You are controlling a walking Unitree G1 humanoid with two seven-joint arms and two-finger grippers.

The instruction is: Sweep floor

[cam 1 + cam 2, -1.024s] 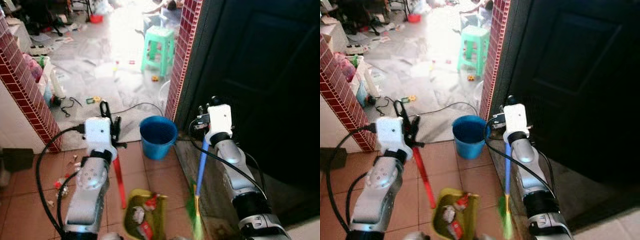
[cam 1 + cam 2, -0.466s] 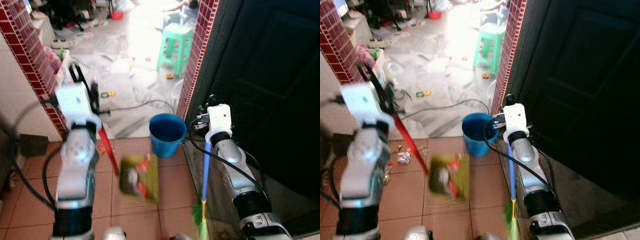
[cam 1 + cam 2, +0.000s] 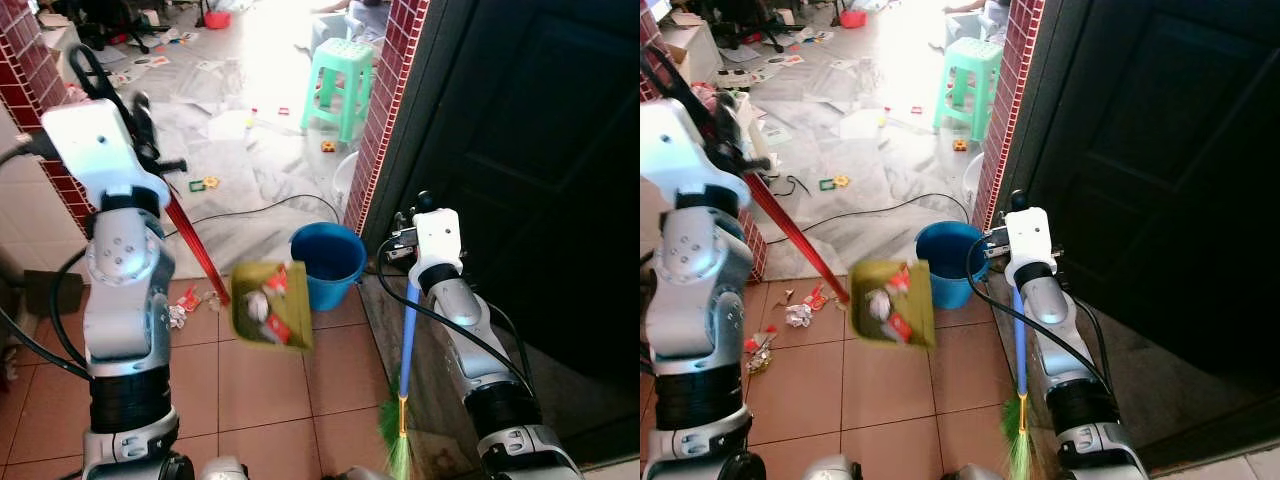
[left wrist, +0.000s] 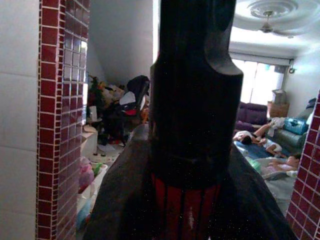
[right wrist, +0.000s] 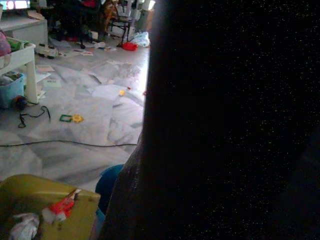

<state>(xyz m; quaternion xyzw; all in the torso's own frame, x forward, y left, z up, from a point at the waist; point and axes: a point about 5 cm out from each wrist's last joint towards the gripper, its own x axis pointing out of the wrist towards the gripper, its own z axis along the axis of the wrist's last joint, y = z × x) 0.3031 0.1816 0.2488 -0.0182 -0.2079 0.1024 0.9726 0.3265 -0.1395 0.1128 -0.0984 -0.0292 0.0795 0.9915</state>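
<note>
My left gripper [image 3: 113, 82] is raised high at the left, shut on the red handle [image 3: 195, 245] of a yellow-green dustpan [image 3: 268, 305]. The dustpan hangs in the air, tilted, with paper and red scraps in it, just left of the blue bucket [image 3: 328, 262]. The red handle [image 4: 185, 215] shows between the black fingers in the left wrist view. My right gripper [image 3: 412, 222] is shut on the blue handle [image 3: 406, 335] of a broom, beside the dark door. Its green bristles [image 3: 397, 445] rest on the floor.
Loose litter [image 3: 186, 303] lies on the terracotta tiles by the brick pillar [image 3: 30, 60]. A second brick pillar [image 3: 388, 100] and a dark door [image 3: 530, 150] stand right of the bucket. A green stool [image 3: 344, 82] and a black cable [image 3: 250, 213] are on the marble floor beyond.
My left arm has lifted the loaded dustpan off the tiles and carried it up to the bucket's side. The right arm and broom have held still. The camera has shifted.
</note>
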